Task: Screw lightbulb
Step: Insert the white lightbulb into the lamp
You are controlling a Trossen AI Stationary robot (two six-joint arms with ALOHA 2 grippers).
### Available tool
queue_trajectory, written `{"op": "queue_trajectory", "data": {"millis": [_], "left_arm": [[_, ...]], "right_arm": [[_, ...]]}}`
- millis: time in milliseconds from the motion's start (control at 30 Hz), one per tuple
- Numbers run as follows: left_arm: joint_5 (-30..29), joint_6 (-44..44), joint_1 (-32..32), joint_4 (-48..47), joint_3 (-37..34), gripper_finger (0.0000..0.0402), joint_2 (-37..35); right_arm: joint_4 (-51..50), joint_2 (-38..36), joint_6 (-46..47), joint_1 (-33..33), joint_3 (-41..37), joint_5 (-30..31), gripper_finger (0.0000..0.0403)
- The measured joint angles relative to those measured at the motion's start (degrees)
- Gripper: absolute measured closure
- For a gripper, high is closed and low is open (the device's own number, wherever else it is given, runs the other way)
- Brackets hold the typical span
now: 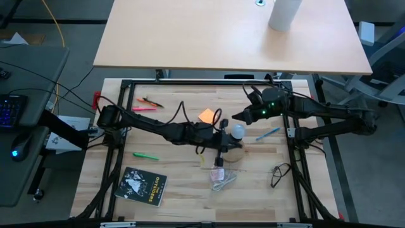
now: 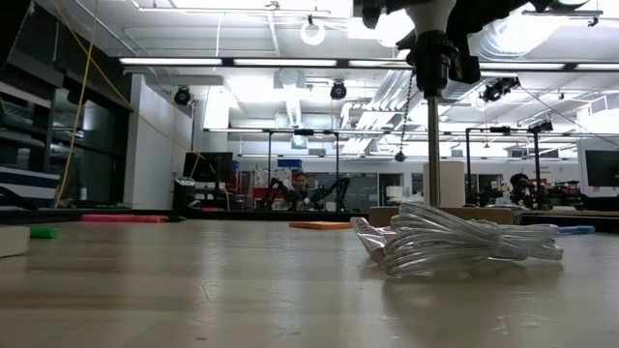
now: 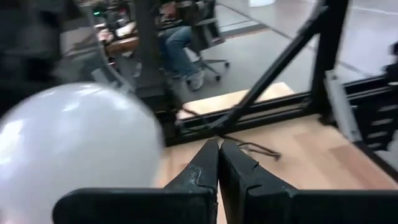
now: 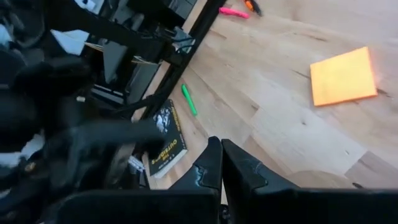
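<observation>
While lightbulb (image 1: 237, 132) base stays hidden (behind arms), left gripper (image 3: 219, 149) pressed together, right gripper (image 4: 221, 149) likewise.

The black book (image 1: 143, 185) carries yellow cover lettering that looks like "OUTSIDERS", though too small to be sure.

Lightbulb (image 1: 237, 132) sat over the wooden disc (image 1: 235, 152), mid-table. Left gripper (image 1: 223, 140) lay just beside the bulb; right gripper (image 1: 239, 116) hung just beyond it. Orange note (image 1: 207, 116) lay near the bulb; black booklet (image 1: 143, 185) lay well apart, plastic packet (image 1: 222, 181) nearer.
</observation>
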Motion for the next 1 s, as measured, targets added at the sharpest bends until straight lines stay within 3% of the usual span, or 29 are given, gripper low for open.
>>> {"op": "queue_trajectory", "data": {"millis": [267, 1000], "left_arm": [[-0.6, -0.3, 2.6, -2.2, 0.0, 0.0401, -0.8], [-2.7, 4.4, 9.2, -24.3, 0.0, 0.0402, -8.2]], "right_arm": [[-0.7, -0.4, 1.4, 3.6, 0.0, 0.8, 0.0403], [-12.4, -9.9, 4.4, 10.8, 0.0, 7.3, 0.0403]]}}
